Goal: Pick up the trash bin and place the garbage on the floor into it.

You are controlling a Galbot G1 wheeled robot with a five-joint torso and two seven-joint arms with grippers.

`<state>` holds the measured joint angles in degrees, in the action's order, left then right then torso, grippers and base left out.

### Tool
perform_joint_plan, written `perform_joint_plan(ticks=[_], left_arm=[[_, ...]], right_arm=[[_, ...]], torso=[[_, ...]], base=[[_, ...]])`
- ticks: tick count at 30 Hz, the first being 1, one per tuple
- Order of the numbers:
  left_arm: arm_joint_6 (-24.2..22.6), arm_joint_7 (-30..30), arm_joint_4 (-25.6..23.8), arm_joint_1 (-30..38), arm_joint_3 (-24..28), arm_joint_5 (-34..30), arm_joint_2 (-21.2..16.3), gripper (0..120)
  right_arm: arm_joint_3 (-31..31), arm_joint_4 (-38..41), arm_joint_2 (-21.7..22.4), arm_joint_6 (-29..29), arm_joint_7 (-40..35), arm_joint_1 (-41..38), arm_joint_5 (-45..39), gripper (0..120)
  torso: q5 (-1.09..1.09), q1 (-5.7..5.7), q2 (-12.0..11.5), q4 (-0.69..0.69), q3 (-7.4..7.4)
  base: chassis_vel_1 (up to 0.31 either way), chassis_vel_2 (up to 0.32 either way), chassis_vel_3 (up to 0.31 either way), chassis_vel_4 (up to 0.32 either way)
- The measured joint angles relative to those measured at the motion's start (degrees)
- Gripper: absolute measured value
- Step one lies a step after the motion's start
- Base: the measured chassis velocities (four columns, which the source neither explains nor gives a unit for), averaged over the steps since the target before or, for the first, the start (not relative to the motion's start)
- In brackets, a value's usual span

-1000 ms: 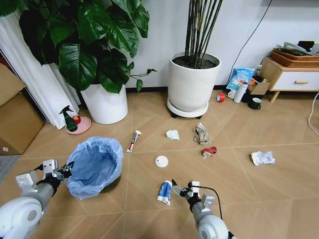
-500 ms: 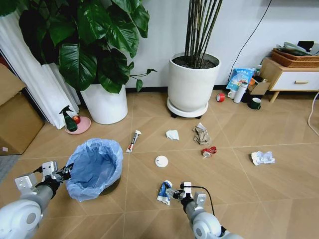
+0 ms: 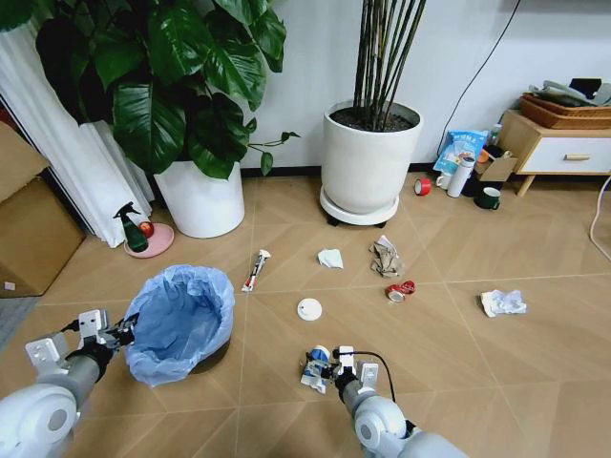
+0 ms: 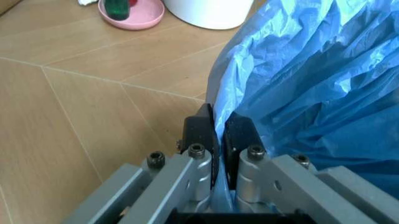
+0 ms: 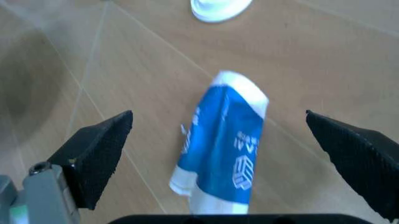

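**Right end effector spread over the blue-white wrapper, left one clamped on the bin liner**

The trash bin [image 3: 181, 324] stands on the floor [image 3: 477, 363] at the robot's near left, its crinkly light-blue bag [image 4: 311, 79] folded over the rim. The left end effector [image 3: 122, 331] is at the bin's left rim; in the left wrist view its two black fingers [image 4: 201, 130] are pressed nearly together with a fold of the bag pinched between them.

The right end effector [image 3: 325, 367] is low over the floor, just at the blue-white wrapper [image 3: 314, 367]. In the right wrist view its two dark fingers [image 5: 100, 151] stand wide apart, one on each side of the wrapper [image 5: 224, 149], gripping nothing; the wrapper lies flat between them.

The other litter is spread on the floor farther out: a white disc [image 3: 309, 308] just beyond the wrapper, a small tube [image 3: 256, 268], a crumpled white tissue [image 3: 330, 258], crumpled brown paper [image 3: 386, 256], a crushed red can [image 3: 400, 290], and another white tissue [image 3: 503, 302] well off to the right.
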<state>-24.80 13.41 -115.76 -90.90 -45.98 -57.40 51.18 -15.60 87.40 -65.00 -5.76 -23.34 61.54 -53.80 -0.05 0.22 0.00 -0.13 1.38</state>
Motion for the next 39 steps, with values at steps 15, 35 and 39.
perform_joint_plan(ticks=[15,35,39], left_arm=[[0.01,0.02,0.16,0.22,0.09,-0.01,0.09,0],[0.03,-0.06,0.6,0.78,0.41,-0.23,-0.07,0],[0.03,-0.09,0.69,0.91,0.54,-0.23,-0.07,0]], right_arm=[[-1.58,-6.71,-5.12,-1.66,-1.51,-3.01,0.25,61],[-1.36,-7.03,-5.07,-3.36,-2.89,-3.14,0.33,0],[-1.22,-7.08,-5.05,-3.56,-2.92,-3.13,0.44,0]], torso=[[0.0,0.0,0.0,0.01,0.0],[0.01,0.0,0.0,0.0,-0.01],[0.01,0.0,0.0,0.01,-0.01]], base=[[0.0,0.0,0.0,0.0],[0.0,0.0,0.0,0.0],[0.0,0.0,0.0,0.0]])
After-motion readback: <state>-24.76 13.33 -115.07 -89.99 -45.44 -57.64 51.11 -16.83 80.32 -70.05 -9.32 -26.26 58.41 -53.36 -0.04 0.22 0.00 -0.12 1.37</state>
